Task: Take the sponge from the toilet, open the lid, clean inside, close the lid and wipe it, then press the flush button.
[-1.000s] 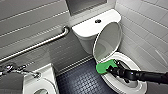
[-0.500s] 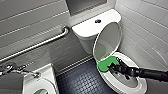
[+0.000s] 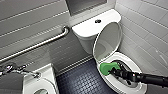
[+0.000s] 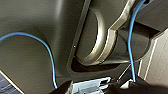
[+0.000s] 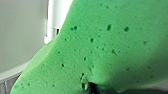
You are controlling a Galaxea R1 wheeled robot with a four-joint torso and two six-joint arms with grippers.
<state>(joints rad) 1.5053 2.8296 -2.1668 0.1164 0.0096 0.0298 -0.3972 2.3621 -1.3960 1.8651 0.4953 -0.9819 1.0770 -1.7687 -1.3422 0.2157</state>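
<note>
Grey tiled wall (image 3: 32,22) stands behind the toilet (image 3: 85,31) and on its far side. Dark studded floor (image 3: 82,80) lies before it. The toilet's tank is whole, but the picture's lower edge cuts off the near part of the bowl. The lid (image 3: 107,40) is up, leaning back against the tank, its inner face showing.

Well apart from the toilet, across the floor, is a sink (image 3: 47,77), cut off at the corner, with a blurred tap (image 3: 12,68). A grab bar (image 3: 37,46) runs along the wall away from the tank and off the edge.

The dark right arm (image 3: 147,78) reaches over the bowl, its upper part cut off. The sponge (image 3: 108,67) is at its tip, at the bowl's mouth just below the foot of the lid. Whether it touches the ceramic I cannot tell. The right gripper (image 3: 114,72) is closed onto the sponge, its fingers mostly hidden by the green. In the right wrist view the sponge (image 5: 105,50) shows pitted and very close, with a white surface (image 5: 22,37) behind it. Which part of the toilet that is I cannot tell.

The left gripper (image 4: 100,88) is barely in the left wrist view, its state unreadable.

The flush button (image 3: 98,21) sits mid tank top.
</note>
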